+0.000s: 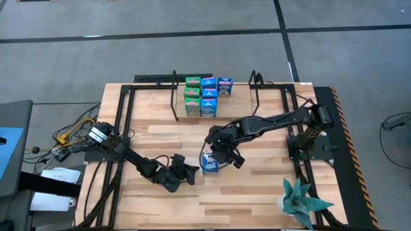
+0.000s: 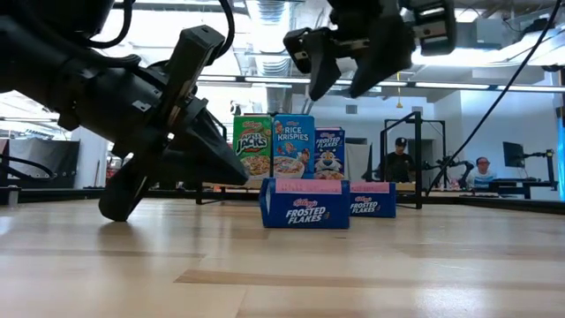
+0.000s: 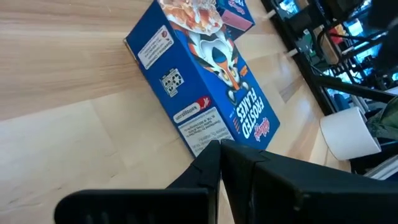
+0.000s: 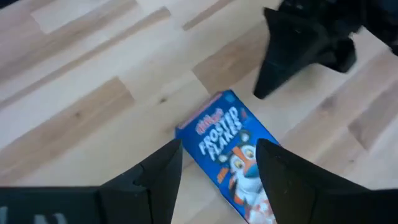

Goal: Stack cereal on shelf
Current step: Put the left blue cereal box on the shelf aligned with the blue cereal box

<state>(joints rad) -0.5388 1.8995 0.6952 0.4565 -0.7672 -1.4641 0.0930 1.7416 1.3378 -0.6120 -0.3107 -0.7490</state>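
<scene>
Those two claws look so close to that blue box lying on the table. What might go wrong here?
The right claw hangs open over the flat Frosted Flakes box; a skewed grip could crush the cardboard or let it slip. The left claw, shut, sits right beside the box, so the arms might bump. Placing it could topple the boxes on the shelf.

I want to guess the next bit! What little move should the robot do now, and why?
Probably lower the right gripper straight down onto the blue cereal box. Its fingers are open and hang above the box, which lies flat on the table, not yet held. The left gripper sits shut beside it, and the shelf has room.
</scene>
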